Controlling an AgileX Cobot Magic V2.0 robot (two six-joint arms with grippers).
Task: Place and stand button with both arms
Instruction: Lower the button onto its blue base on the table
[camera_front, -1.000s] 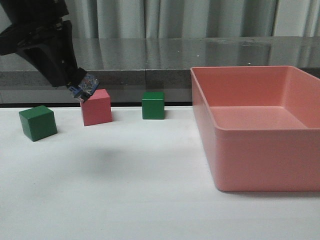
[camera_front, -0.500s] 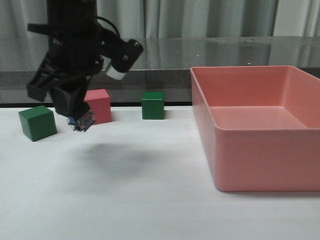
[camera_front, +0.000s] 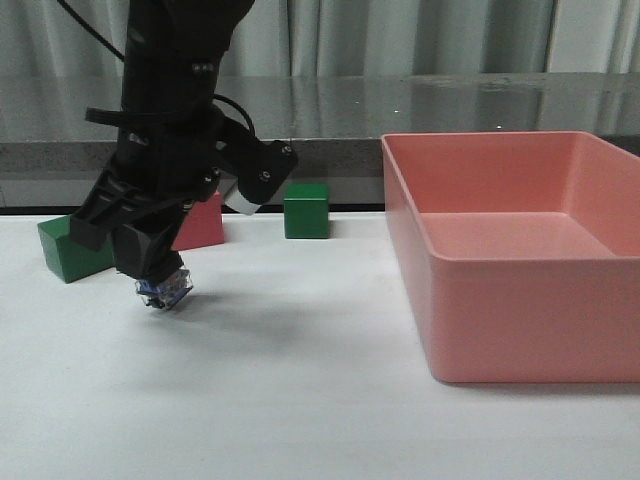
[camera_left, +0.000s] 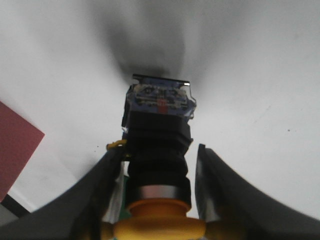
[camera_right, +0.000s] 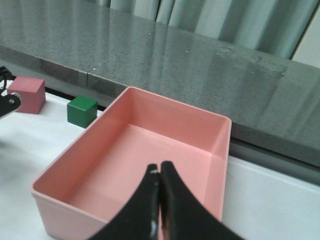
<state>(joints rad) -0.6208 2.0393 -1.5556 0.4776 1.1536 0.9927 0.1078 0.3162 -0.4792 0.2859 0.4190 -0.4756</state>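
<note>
Button (camera_front: 164, 291) in left gripper (camera_front: 158, 285), seemingly airborne

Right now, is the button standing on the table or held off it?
Held off it. The left gripper grips the button, clear base down and tilted; a shadow lies on the table below.

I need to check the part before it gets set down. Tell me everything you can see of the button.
The button has a yellow cap, a metal ring, a black ribbed body and a clear bluish base block with a red mark. The left gripper holds it base-down, its jaws beside the cap and body. In the front view the base pokes out tilted, low over the white table, left of the pink bin. Whether it touches the table is unclear.
</note>
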